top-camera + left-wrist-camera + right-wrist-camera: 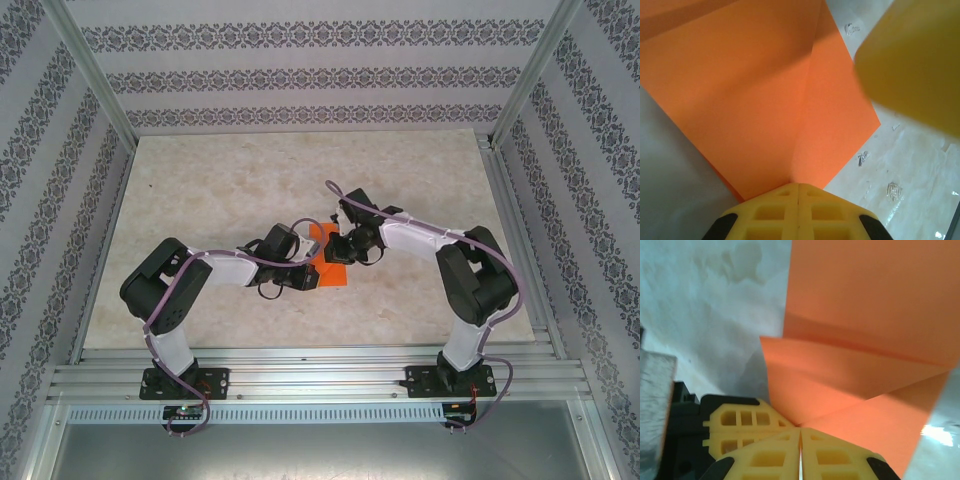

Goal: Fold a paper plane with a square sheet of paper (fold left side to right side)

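Left end effector: yellow lattice-moulded fingers pressed flat together, seam closed, with a corner of the orange sheet of paper running in between their tips. Grip looked firm; the paper fanned out from the pinch in two smooth matte planes split by one sharp crease.

Right end effector: same ribbed yellow plastic fingers, also closed to a hairline seam. The sheet converged on these tips in layered flaps, with one straight fold running to the pinch and a flat panel beyond.

Each wrist view caught the other end effector close by: a blurred yellow mass at upper right in the left wrist view, a yellow-and-black block just left of the fingers in the right wrist view.

From above, the left end effector and right end effector met over the sheet near the middle of the counter, a pale, marble-veined, faintly glossy slab.
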{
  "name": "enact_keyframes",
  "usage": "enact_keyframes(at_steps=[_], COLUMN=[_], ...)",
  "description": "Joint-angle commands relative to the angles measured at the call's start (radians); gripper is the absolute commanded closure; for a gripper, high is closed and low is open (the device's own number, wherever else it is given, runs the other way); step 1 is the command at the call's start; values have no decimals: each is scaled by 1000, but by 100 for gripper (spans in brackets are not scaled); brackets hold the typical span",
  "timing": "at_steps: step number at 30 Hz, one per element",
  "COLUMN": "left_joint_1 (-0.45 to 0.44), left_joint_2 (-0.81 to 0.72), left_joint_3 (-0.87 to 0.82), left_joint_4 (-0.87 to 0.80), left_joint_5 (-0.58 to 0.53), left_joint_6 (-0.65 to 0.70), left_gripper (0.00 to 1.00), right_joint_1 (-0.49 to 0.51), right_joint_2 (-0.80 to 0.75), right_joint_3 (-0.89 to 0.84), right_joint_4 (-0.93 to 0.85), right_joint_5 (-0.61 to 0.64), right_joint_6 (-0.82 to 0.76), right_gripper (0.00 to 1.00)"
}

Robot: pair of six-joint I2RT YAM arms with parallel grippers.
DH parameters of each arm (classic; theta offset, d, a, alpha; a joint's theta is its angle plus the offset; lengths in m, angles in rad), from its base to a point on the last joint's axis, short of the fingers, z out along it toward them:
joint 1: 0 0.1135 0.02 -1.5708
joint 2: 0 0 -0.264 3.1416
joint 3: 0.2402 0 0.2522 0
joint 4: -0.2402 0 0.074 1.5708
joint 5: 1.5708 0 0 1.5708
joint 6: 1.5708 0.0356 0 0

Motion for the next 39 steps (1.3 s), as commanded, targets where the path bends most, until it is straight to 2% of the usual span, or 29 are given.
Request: enact_keyframes(at_steps=[1, 8, 16, 24, 34, 39], left_joint_1=[-9, -14, -16, -15, -15, -16], left_joint_2=[23, 23, 22, 20, -2, -33], left_joint_3=[-44, -48, -60, -90, -157, -156], left_joint_4=[-73, -68, -77, -94, -54, -28], left_joint_5=[-81, -86, -102, -122, -117, -93], left_joint_6=[33, 32, 32, 42, 20, 6], left_gripper=[95, 95, 95, 95, 95, 90], right_joint_1=[28, 35, 20, -66, -193, -210], right_joint_2=[61, 120, 180, 190, 234, 173], right_joint_3=[35, 55, 80, 103, 189, 182], right_joint_4=[-21, -23, -73, -131, -167, -166], right_joint_5=[-47, -26, 64, 160, 199, 191], right_joint_6=[-23, -20, -40, -101, -156, -167], right_gripper=[91, 91, 91, 90, 90, 88])
